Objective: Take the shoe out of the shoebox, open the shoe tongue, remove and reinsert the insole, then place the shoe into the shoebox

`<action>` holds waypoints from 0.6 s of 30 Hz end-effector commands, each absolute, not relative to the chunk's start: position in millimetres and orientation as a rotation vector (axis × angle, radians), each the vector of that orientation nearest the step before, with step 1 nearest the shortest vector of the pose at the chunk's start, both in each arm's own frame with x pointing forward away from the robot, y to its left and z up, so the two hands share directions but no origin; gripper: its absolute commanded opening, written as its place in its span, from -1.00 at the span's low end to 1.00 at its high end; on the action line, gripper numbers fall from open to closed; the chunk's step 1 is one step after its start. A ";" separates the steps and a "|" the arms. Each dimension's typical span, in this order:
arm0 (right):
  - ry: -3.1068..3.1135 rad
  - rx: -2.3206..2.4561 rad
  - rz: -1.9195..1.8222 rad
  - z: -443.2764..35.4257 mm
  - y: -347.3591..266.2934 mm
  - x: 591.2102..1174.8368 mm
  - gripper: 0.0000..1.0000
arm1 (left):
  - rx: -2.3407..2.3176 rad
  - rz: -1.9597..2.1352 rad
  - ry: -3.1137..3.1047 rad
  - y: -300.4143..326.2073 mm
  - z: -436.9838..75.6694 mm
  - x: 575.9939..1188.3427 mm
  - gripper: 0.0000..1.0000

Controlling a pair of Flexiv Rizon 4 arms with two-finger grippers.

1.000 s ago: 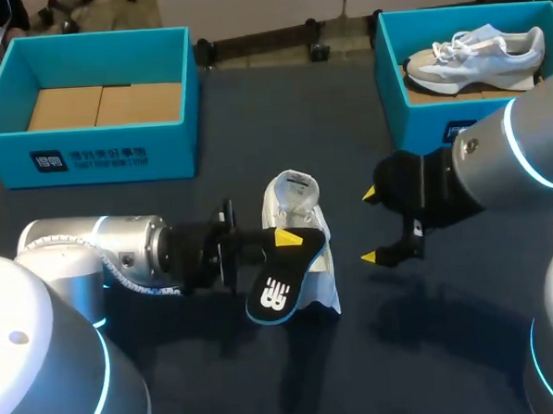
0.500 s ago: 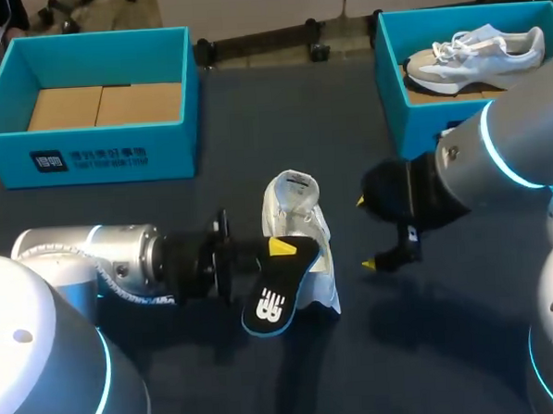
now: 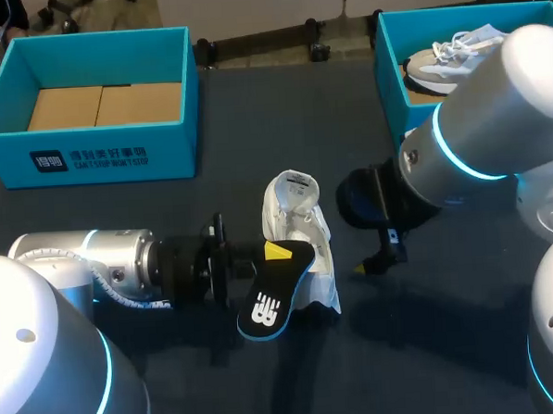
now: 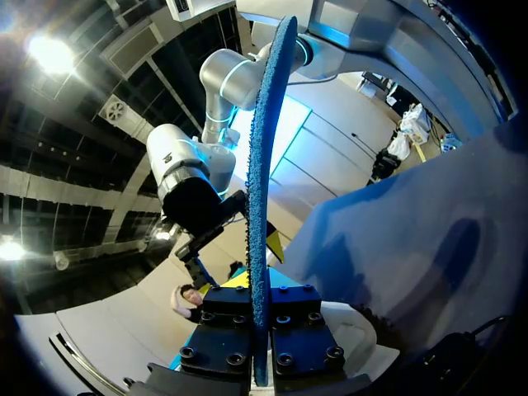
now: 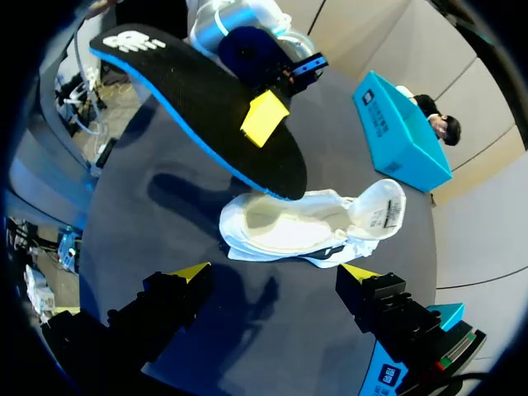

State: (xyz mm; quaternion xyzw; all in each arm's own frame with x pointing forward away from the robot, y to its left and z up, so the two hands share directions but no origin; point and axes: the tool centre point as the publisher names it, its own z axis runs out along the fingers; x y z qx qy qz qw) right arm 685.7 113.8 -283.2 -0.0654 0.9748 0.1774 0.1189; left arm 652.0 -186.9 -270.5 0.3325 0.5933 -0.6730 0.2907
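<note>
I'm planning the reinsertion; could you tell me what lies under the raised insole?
The white shoe, opening upward; the insole, in the left claw, hides part of it.

It was probably a robot lab. Two round silver metal robot arms stood at a dark flat table with open blue cardboard boxes.

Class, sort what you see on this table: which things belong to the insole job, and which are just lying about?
Belongs to the job:
white shoe, tongue open
insole, gripped by the left gripper
right gripper, open beside the shoe
empty shoebox, probably

Just lying about:
second shoebox
grey sneaker inside it
</note>
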 end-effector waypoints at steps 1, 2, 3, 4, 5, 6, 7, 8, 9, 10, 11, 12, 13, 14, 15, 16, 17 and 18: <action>2.866 -0.197 0.490 -295.3 129.9 695.5 1.00 | 0.882 -1.795 1.576 -186.5 -273.1 650.3 -1.00; 2.868 -0.207 0.489 -296.7 130.5 696.1 1.00 | 0.881 -1.793 1.573 -186.4 -273.4 650.4 -1.00; 2.873 -0.212 0.481 -298.1 131.0 696.6 1.00 | 0.878 -1.793 1.569 -186.3 -273.7 650.7 -1.00; 2.873 -0.213 0.480 -299.4 131.3 697.0 1.00 | 0.878 -1.793 1.566 -186.1 -274.1 651.2 -1.00; 2.873 -0.215 0.481 -301.0 131.6 697.7 1.00 | 0.880 -1.789 1.563 -186.1 -274.8 651.8 -1.00; 2.875 -0.217 0.480 -303.5 131.6 698.5 1.00 | 0.883 -1.789 1.563 -186.4 -276.0 652.2 -1.00; 2.877 -0.218 0.481 -304.6 131.7 698.8 1.00 | 0.885 -1.790 1.563 -186.8 -276.7 652.2 -1.00; 2.881 -0.221 0.481 -306.2 132.2 699.3 1.00 | 0.890 -1.788 1.559 -187.4 -277.5 652.3 -1.00; 2.890 -0.227 0.470 -307.7 132.7 699.6 1.00 | 0.890 -1.790 1.559 -188.0 -278.2 652.4 -1.00; 2.892 -0.229 0.468 -309.2 133.3 700.0 1.00 | 0.892 -1.790 1.560 -188.6 -279.5 652.5 -1.00; 2.892 -0.230 0.469 -309.8 133.5 700.1 1.00 | 0.894 -1.790 1.562 -188.8 -280.1 652.7 -1.00; 2.892 -0.231 0.471 -310.5 133.5 700.3 1.00 | 0.900 -1.790 1.558 -188.9 -281.0 652.9 -1.00; 2.893 -0.231 0.472 -311.2 133.2 700.6 1.00 | 0.898 -1.799 1.541 -188.9 -281.5 653.1 -1.00; 2.894 -0.230 0.472 -311.9 132.6 700.9 1.00 | 0.897 -1.799 1.543 -188.8 -281.7 653.5 -1.00; 2.895 -0.229 0.472 -312.5 131.9 701.0 1.00 | 0.898 -1.797 1.544 -188.9 -281.9 653.8 -1.00; 2.899 -0.225 0.466 -313.1 130.8 700.8 1.00 | 0.898 -1.799 1.544 -189.6 -282.0 654.1 -1.00; 2.902 -0.220 0.454 -313.8 129.1 700.3 1.00 | 0.898 -1.799 1.545 -190.4 -282.1 654.5 -1.00; 2.902 -0.214 0.457 -314.9 126.3 699.6 1.00 | 0.899 -1.804 1.542 -191.4 -282.3 655.1 -1.00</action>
